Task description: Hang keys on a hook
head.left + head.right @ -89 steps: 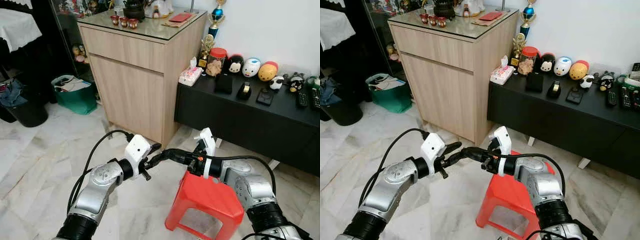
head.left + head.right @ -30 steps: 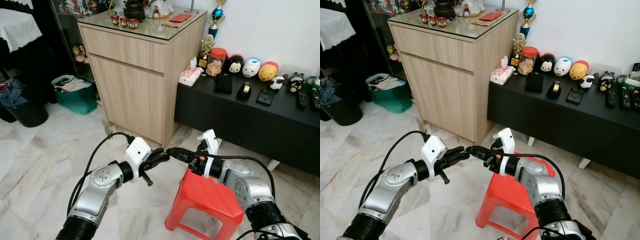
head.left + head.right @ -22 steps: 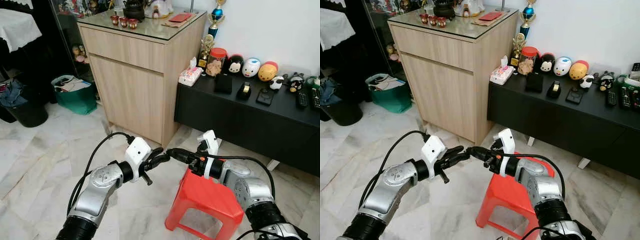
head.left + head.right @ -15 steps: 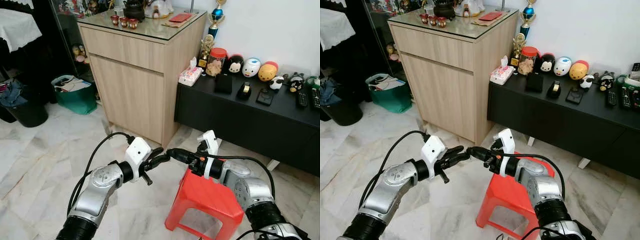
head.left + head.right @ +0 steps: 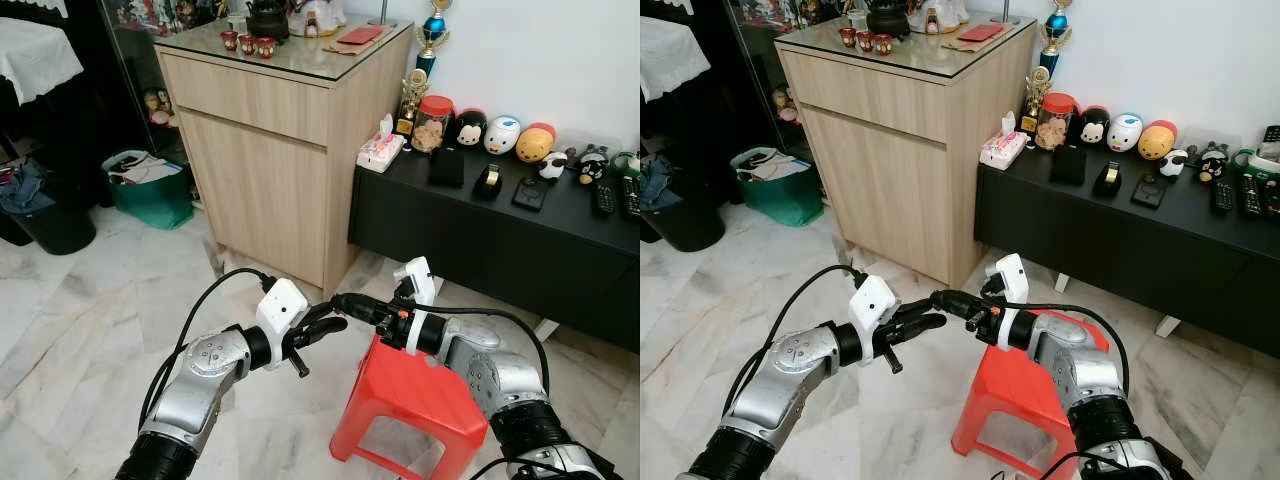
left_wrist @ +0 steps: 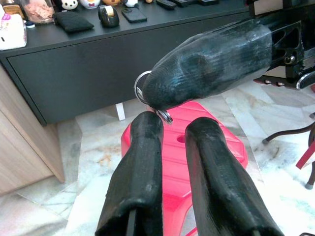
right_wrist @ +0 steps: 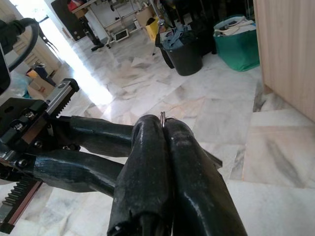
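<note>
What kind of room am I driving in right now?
Most likely a home living room: a wooden cabinet with small cups on its glass top, a low black console lined with cartoon figurines and remotes, and a red plastic stool on marble floor tiles.

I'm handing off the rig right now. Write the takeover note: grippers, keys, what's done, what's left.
Right gripper: shut on the key ring, held over the floor beside the red stool.
Left gripper: open, fingertips right at the right gripper's tips, key ring just above one finger; not gripping it.
Keys: the metal ring and part of a key peek out between the right fingers.
Done: keys picked up.
Left: no hook in sight; locate it, carry the keys there, hang them.
</note>
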Robot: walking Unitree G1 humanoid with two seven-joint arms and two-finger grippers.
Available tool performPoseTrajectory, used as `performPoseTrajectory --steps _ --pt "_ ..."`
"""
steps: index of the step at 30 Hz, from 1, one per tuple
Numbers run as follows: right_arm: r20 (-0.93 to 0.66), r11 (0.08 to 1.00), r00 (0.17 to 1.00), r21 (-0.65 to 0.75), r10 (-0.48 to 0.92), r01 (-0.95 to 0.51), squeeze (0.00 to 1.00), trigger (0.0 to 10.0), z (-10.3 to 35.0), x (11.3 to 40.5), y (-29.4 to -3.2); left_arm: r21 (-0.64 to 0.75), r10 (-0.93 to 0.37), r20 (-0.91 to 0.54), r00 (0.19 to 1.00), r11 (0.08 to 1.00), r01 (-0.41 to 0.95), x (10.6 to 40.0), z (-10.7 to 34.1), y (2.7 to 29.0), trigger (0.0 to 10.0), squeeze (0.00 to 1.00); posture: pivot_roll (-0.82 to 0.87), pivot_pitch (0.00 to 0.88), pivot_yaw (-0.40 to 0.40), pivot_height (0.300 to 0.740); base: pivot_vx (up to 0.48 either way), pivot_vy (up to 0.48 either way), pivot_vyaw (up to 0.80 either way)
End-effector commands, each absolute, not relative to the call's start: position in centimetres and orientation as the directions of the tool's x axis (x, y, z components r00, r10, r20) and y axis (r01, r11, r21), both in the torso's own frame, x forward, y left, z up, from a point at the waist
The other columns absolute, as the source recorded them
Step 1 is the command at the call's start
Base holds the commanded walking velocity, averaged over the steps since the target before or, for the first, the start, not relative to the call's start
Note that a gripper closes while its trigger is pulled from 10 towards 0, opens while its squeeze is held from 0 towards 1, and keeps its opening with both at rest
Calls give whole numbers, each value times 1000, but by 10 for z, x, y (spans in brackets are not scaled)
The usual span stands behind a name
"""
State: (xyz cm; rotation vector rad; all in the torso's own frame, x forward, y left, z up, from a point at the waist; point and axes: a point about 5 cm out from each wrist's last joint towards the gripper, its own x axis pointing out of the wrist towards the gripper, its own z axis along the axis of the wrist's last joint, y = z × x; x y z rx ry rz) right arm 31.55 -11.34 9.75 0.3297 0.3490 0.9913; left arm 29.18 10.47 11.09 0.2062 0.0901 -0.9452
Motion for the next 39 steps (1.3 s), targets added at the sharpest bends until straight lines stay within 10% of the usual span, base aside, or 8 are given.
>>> performPoseTrajectory --steps 1,39 --pt "-101 487 492 408 865 -773 0 10000 109 319 -111 133 -801 -151 579 564 815 291 114 103 10000 0 -20 0 -23 740 0 0 0" --pt "-106 476 479 420 871 -773 0 10000 107 316 -109 162 -742 -101 662 645 747 302 118 107 10000 0 -21 0 -25 740 0 0 0"
